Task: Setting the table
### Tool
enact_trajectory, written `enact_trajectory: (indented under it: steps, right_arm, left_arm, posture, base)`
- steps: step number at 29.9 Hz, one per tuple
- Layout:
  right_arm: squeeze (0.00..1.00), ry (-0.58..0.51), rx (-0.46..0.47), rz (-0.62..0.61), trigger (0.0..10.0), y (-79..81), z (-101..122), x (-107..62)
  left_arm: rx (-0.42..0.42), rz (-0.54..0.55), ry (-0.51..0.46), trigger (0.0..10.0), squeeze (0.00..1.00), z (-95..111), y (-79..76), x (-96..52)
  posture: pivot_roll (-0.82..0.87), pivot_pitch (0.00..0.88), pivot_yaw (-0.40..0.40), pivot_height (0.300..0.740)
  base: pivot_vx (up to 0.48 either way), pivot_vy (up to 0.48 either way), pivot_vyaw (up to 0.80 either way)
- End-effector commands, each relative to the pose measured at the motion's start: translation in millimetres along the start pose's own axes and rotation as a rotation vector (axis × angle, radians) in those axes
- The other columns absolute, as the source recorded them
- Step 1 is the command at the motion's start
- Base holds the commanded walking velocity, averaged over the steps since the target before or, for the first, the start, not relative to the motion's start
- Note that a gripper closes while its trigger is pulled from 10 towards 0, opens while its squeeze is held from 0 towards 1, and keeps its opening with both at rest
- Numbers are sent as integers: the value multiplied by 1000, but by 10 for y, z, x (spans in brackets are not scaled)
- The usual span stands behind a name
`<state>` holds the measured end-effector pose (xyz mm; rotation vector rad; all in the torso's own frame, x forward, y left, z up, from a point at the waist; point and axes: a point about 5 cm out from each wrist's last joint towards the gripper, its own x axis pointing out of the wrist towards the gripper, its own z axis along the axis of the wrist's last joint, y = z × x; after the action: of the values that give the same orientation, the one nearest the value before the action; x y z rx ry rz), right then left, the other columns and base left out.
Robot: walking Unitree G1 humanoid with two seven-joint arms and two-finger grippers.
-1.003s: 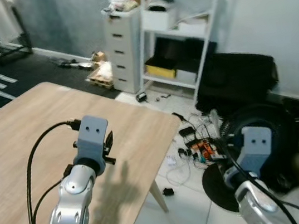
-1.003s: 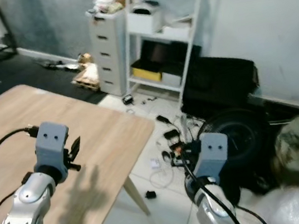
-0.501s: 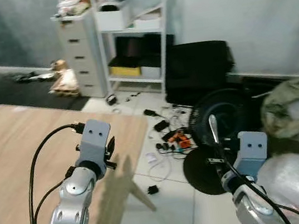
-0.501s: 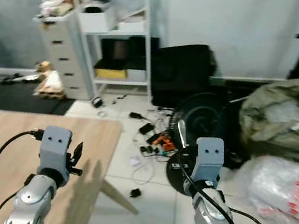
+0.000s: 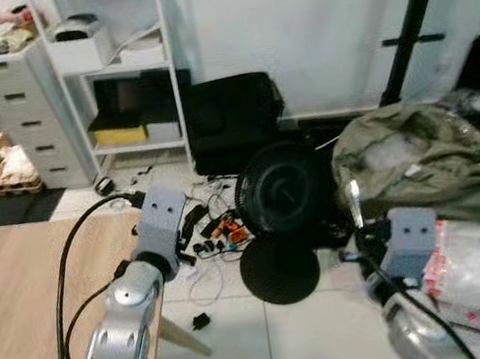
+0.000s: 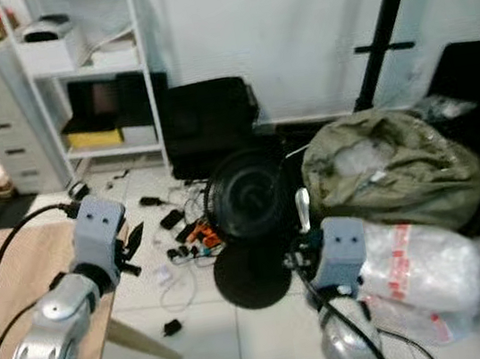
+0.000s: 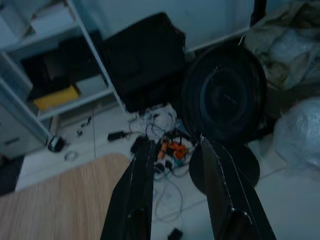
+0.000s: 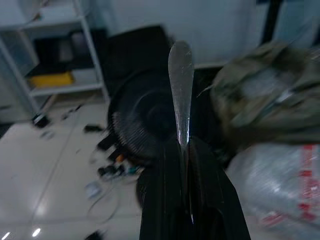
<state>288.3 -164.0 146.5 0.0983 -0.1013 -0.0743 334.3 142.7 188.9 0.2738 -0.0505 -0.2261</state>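
My right gripper (image 8: pixel 182 150) is shut on a slim silver utensil (image 8: pixel 181 82), whose rounded end sticks out past the fingers. In the head view the utensil (image 5: pixel 353 203) stands upright above the floor, right of the table. The light wooden table (image 5: pixel 16 312) lies at the lower left. My left gripper (image 7: pixel 176 145) is open and holds nothing. It hovers over the table's right corner (image 7: pixel 70 200), pointing out toward the floor. The left arm (image 5: pixel 128 305) reaches forward along the table's edge.
A black fan (image 5: pixel 283 193) and its round base (image 5: pixel 279 268) sit on the tiled floor among loose cables (image 5: pixel 216 230). An olive bag (image 5: pixel 418 162) and a plastic-wrapped bundle (image 5: pixel 478 261) lie at the right. White shelves (image 5: pixel 123 61), drawers (image 5: pixel 16 104), a black case (image 5: pixel 233 117) and a tripod pole (image 5: pixel 413 9) line the wall.
The camera has swung right: the table has slid off to the left and the fan and bags have shifted left, and the tripod has come into view. Both arms keep their pose, the utensil still held.
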Motion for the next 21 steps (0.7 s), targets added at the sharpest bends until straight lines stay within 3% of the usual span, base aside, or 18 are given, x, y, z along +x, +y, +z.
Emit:
enact_trajectory:
  steps: [1, 5, 13, 21]
  right_arm:
    - [0, 16, -43, 31, 10000, 14, -43, -35]
    - [0, 29, -92, 68, 10000, -40, -42, -60]
    - [0, 117, -73, 164, 10000, -130, -112, -247]
    - [0, 70, -31, 119, 10000, -150, 18, -145]
  left_arm:
    - [-5, -1, 18, 10000, 0, -63, -9, -16]
    - [4, -13, 24, 10000, 0, -97, -7, -33]
    - [76, -100, 59, 10000, 0, -303, 70, -158]
    - [62, -119, 59, 10000, 0, -333, -22, -127]
  posture:
    - [2, 63, 92, 740]
    - [2, 63, 92, 740]
    - [-25, 67, 91, 740]
    - [-35, 66, 89, 740]
  base:
    - [0, 0, -750]
    - [0, 0, -752]
    - [0, 0, -759]
    - [0, 0, -763]
